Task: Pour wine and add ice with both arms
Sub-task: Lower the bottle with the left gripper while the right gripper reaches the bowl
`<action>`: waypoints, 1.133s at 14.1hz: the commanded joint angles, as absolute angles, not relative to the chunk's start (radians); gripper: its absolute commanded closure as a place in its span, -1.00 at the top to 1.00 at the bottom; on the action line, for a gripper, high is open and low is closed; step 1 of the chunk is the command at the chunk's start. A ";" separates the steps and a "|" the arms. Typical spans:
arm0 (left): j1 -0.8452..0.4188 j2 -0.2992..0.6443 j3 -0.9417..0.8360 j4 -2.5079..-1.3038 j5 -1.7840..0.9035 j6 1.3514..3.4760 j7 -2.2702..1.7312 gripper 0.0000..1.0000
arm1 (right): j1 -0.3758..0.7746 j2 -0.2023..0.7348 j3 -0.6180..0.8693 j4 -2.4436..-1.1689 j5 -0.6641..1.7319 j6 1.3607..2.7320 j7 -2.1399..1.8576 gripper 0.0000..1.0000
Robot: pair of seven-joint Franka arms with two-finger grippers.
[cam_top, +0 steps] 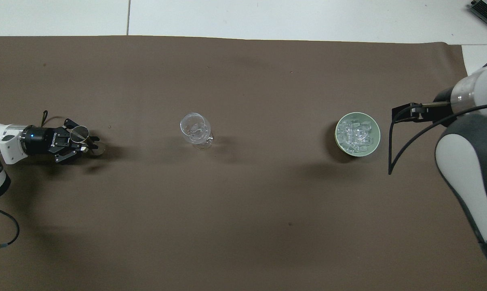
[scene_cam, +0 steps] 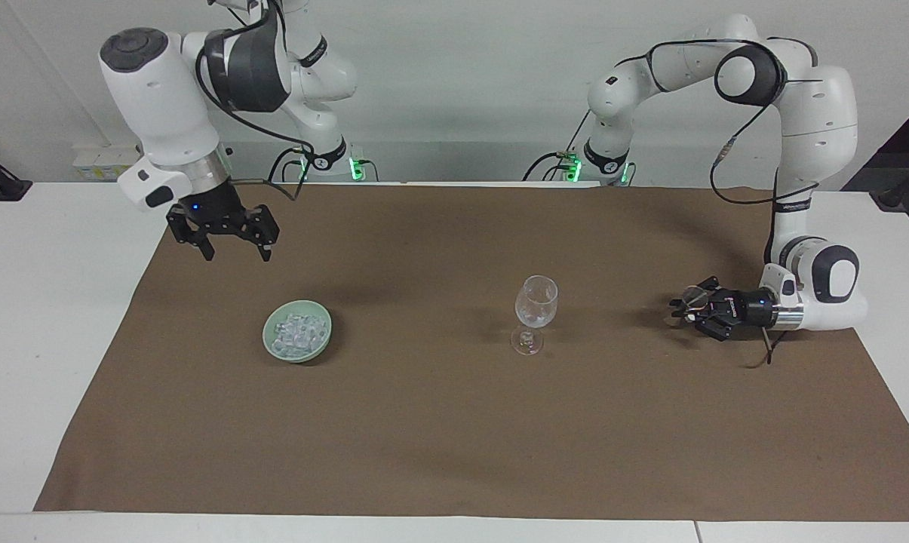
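Observation:
A clear stemmed wine glass (scene_cam: 535, 305) stands upright in the middle of the brown cloth; it also shows in the overhead view (cam_top: 195, 127). The ice (scene_cam: 297, 330) is heaped in a pale green bowl (scene_cam: 299, 357) toward the right arm's end, and both also show from overhead, the ice (cam_top: 357, 132) in the bowl (cam_top: 357, 153). My left gripper (scene_cam: 686, 306) lies low over the cloth toward the left arm's end, shut on a small metal measuring cup (scene_cam: 694, 293). From overhead, that gripper (cam_top: 85, 141) holds the cup (cam_top: 81, 131) upright. My right gripper (scene_cam: 231, 245) is open and empty, hanging in the air over the cloth close to the bowl.
The brown cloth (scene_cam: 454, 437) covers most of the white table (scene_cam: 39, 302). A black cable (cam_top: 393, 157) hangs from the right arm's wrist beside the bowl.

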State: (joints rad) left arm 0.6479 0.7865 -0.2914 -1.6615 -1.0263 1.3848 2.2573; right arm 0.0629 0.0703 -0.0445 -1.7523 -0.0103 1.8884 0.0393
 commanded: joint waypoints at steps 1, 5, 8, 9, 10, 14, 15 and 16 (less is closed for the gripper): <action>0.666 0.822 -0.305 -1.646 -1.051 1.359 2.287 -1.00 | 0.081 0.089 -0.038 -1.828 -0.017 1.978 0.041 1.00; 0.666 0.825 -0.305 -1.646 -1.055 1.361 2.307 -1.00 | 0.103 0.122 -0.038 -1.954 -0.057 2.149 0.040 1.00; 0.667 0.847 -0.307 -1.641 -1.055 1.362 2.335 -1.00 | 0.130 0.150 -0.038 -1.999 -0.060 2.203 0.012 1.00; 0.667 0.850 -0.307 -1.641 -1.057 1.362 2.351 -1.00 | 0.130 0.153 -0.038 -2.014 -0.077 2.227 0.011 1.00; 0.669 0.850 -0.307 -1.641 -1.058 1.367 2.352 -1.00 | 0.129 0.163 -0.038 -2.022 -0.110 2.243 0.009 0.98; 0.672 0.847 -0.307 -1.640 -1.072 1.367 2.352 -1.00 | 0.121 0.178 -0.038 -2.036 -0.139 2.290 0.009 0.89; 0.675 0.848 -0.307 -1.640 -1.072 1.367 2.352 -1.00 | 0.118 0.189 -0.038 -2.036 -0.143 2.298 0.009 0.84; 0.675 0.848 -0.307 -1.640 -1.072 1.367 2.352 -0.94 | 0.120 0.199 -0.038 -2.036 -0.144 2.299 0.014 0.79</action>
